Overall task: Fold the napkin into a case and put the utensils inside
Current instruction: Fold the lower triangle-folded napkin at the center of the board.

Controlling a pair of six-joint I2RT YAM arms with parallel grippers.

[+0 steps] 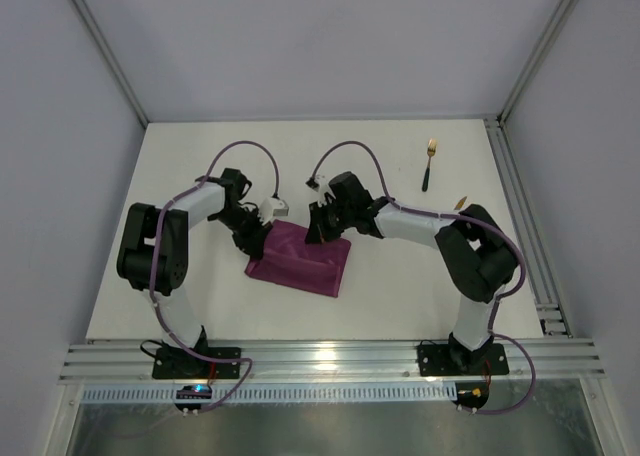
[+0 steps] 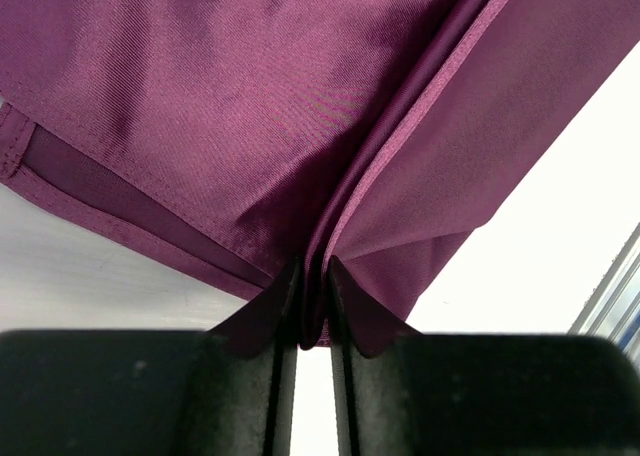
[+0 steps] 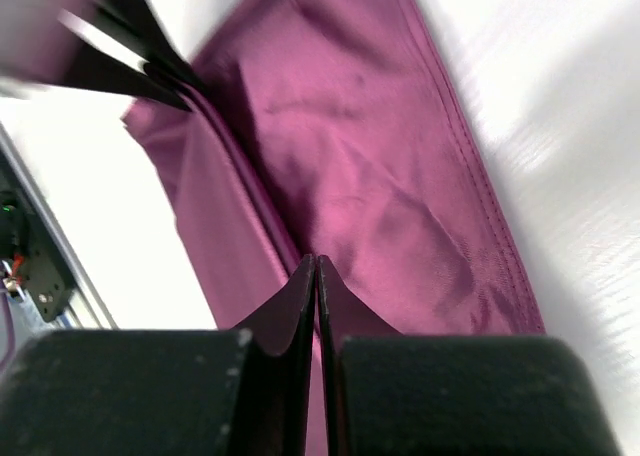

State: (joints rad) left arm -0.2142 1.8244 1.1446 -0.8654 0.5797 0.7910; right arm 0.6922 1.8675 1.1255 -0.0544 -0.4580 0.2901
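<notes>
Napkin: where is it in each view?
Top external: napkin at centre, left gripper and right gripper on its far edge.
Left wrist: fills the upper frame, pinched at bottom centre.
Right wrist: diagonal band, pinched at bottom centre.
Shared landmark: the fold both grippers pinch.

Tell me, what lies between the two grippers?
Only a fold of the napkin, running from the left gripper to the right gripper; the right wrist view shows it best.

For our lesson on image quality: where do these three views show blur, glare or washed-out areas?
Top external: sharp, with glare on the near metal rail. Left wrist: napkin weave crisp, table washed out white. Right wrist: left gripper smeared by blur upper left, napkin soft.
</notes>
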